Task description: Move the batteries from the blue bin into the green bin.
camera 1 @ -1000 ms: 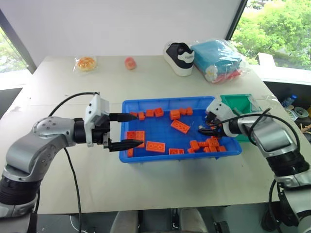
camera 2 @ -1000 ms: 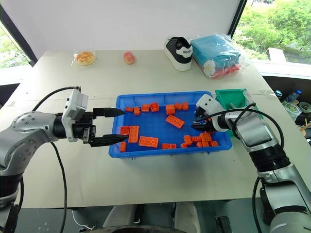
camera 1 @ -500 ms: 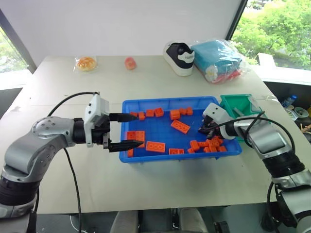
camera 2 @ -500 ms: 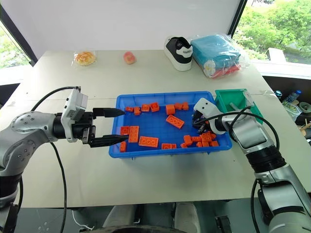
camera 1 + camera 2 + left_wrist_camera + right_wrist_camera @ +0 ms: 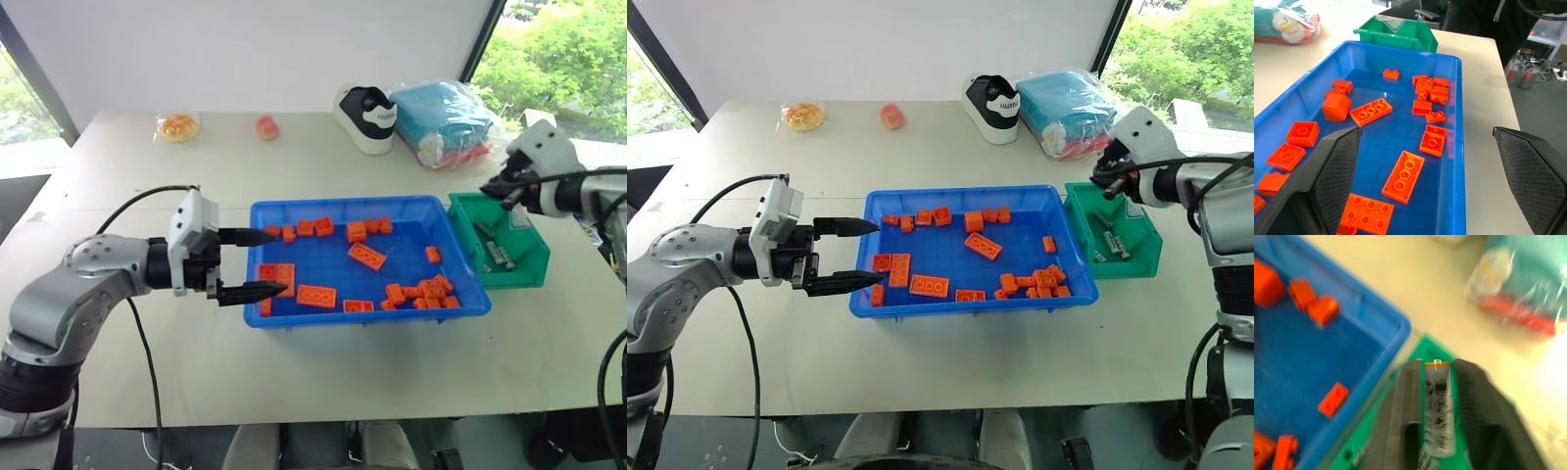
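The blue bin (image 5: 351, 207) sits mid-table and holds several orange bricks (image 5: 363, 256). Right of it stands the green bin (image 5: 521, 271), with several batteries (image 5: 489, 245) lying inside. My right gripper (image 5: 496, 186) hangs above the green bin's far left part. In the right wrist view it (image 5: 1436, 364) is shut on a silver-grey battery (image 5: 1438, 411) held upright between the fingers. My left gripper (image 5: 277, 261) stands open over the blue bin's left end, its fingers (image 5: 1338, 166) spread wide above the bricks with nothing between them.
Along the table's far side lie a black-and-white shoe (image 5: 366, 106), a teal bagged bundle (image 5: 447, 119), a small pink item (image 5: 265, 126) and a snack packet (image 5: 176, 127). Bare tabletop stretches in front of both bins.
My right gripper has lifted out of the blue bin's right end and swung right, up over the green bin, with a battery in it. The left arm has kept still.
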Available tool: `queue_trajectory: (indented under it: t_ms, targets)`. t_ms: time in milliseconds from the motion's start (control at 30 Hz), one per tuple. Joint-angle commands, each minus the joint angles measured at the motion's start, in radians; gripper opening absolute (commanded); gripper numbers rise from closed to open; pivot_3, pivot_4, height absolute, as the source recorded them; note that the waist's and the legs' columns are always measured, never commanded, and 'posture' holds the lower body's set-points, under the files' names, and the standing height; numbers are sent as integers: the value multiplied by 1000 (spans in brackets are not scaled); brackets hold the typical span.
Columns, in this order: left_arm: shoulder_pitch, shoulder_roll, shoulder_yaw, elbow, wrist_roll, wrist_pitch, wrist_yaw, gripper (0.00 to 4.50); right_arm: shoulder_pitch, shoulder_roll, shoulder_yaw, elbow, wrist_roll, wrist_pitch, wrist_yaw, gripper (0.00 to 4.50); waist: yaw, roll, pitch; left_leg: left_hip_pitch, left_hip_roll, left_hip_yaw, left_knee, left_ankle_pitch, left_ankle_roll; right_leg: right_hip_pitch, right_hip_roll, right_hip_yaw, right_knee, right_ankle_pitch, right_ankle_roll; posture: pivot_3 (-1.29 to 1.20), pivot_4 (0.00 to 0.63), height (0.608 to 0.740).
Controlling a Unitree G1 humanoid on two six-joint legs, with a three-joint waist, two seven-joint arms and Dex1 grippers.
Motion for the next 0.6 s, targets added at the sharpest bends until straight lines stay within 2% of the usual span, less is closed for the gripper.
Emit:
queue_trajectory:
  t_ms: [33, 67, 167, 233, 367, 433, 533, 600]
  targets:
    - [-27, 3, 11, 2, 5, -22, -10, 4500, -28, -17, -18, 37, -30, -83, -10, 3136, -2, 1, 0, 0, 0, 0, 0, 0, 0, 0, 0, 1, 0, 0, 0, 0, 150, 725]
    - [-32, 4, 11, 4, 5, -21, -12, 4500, -33, -24, -17, 53, -36, -97, -7, 3627, -3, 1, 0, 0, 0, 0, 0, 0, 0, -1, 0, 1, 1, 0, 0, 0, 150, 725]
    - [-41, 10, 16, 16, 7, -22, -21, 4500, -30, -45, -50, 57, -5, -133, 46, 3627, -10, 1, 1, 0, 0, 1, 0, 0, 0, 0, 0, 0, 0, 0, 0, 0, 150, 725]
    - [-41, 17, 25, 24, 9, -23, -27, 4500, 6, -63, -98, 18, 61, -174, 132, 3627, -11, 1, 1, 0, 0, 0, 0, 0, 0, 0, 0, 0, 0, 0, 0, 0, 150, 725]
    - [-39, 45, 77, 28, -25, 6, -35, 4500, 223, -159, -239, -83, 202, -324, 422, 3627, -7, 1, 0, 0, 0, -1, 0, 0, 0, 1, 0, 0, 0, 1, 4, 0, 150, 725]
    - [-33, 61, 96, 27, -40, 16, -40, 4500, 312, -203, -273, -78, 214, -380, 499, 3627, -10, 1, 0, 0, 0, -1, 0, -1, 1, 2, 0, 0, -1, 1, 4, 0, 150, 725]
    - [-24, 81, 126, 29, -61, 32, -41, 4500, 380, -240, -298, -17, 212, -432, 554, 3627, -15, 2, 1, 3, 0, 0, 1, -1, 1, 4, -1, 1, -1, -2, 6, 0, 150, 725]
    - [-11, 94, 136, 26, -58, 27, -49, 4500, 356, -229, -290, 46, 199, -451, 525, 3627, -18, 3, 0, 4, 1, 1, 0, -1, 1, 3, -1, 2, -1, -3, 5, 0, 150, 725]
